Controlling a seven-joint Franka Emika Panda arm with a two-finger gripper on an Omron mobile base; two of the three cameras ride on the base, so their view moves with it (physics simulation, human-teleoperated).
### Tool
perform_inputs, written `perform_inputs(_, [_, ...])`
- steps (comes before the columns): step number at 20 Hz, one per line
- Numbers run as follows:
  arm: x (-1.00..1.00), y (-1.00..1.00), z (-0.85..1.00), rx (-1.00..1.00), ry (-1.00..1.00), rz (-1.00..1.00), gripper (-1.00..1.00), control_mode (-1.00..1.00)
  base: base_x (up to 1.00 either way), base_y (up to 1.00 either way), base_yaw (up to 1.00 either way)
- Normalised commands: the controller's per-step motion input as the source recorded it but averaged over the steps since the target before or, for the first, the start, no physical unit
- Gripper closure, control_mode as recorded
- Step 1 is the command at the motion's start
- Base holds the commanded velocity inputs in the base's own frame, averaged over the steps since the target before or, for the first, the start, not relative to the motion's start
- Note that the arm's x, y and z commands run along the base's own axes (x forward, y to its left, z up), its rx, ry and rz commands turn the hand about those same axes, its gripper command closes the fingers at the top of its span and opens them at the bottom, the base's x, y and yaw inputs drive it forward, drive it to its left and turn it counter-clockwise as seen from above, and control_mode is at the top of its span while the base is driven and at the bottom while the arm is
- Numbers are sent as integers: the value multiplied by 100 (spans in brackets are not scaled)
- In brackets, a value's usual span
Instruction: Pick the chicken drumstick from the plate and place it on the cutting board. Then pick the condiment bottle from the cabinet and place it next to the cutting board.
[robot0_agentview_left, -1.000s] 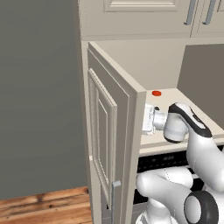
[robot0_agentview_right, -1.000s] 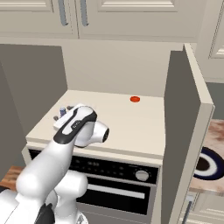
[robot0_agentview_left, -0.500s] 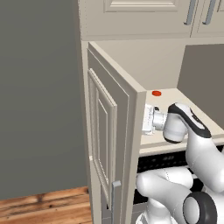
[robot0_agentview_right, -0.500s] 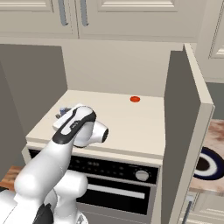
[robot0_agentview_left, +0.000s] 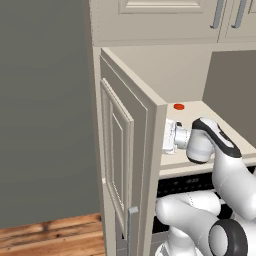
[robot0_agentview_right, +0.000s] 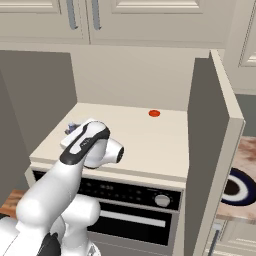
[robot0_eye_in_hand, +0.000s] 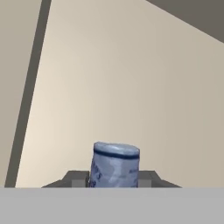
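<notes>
The condiment bottle's light blue-grey cap (robot0_eye_in_hand: 115, 164) stands upright between my two fingertips in the hand view. Both fingertips press against its sides, so my gripper (robot0_eye_in_hand: 114, 178) is shut on it. From the right base view the cap (robot0_agentview_right: 71, 126) peeks out beside my gripper (robot0_agentview_right: 70, 132), at the left end of the cabinet's cream shelf (robot0_agentview_right: 150, 137). The cabinet door (robot0_agentview_left: 125, 150) stands open and hides the fingers in the left base view. The plate (robot0_agentview_right: 240, 186) shows at the far right. The chicken drumstick and the cutting board are out of view.
A small red disc (robot0_agentview_right: 154, 113) lies at the back of the shelf. The open door (robot0_agentview_right: 207, 150) juts forward on the right. A dark oven front with a knob (robot0_agentview_right: 162, 200) sits below the shelf. The marbled countertop (robot0_agentview_right: 250, 150) lies beyond the door.
The fingers have closed in onto the bottle's cap. The arm and the bottle have barely moved.
</notes>
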Motion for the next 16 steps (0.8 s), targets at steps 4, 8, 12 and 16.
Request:
perform_inputs(4, [0,0,0,0,0,0,100,-100,0,0,0])
perform_inputs(8, [-9,0,0,0,1,0,100,-100,0,0,0])
perform_inputs(12, [-31,0,8,0,0,0,100,-100,0,0,0])
perform_inputs(16, [-43,-3,16,0,0,0,100,-100,0,0,0])
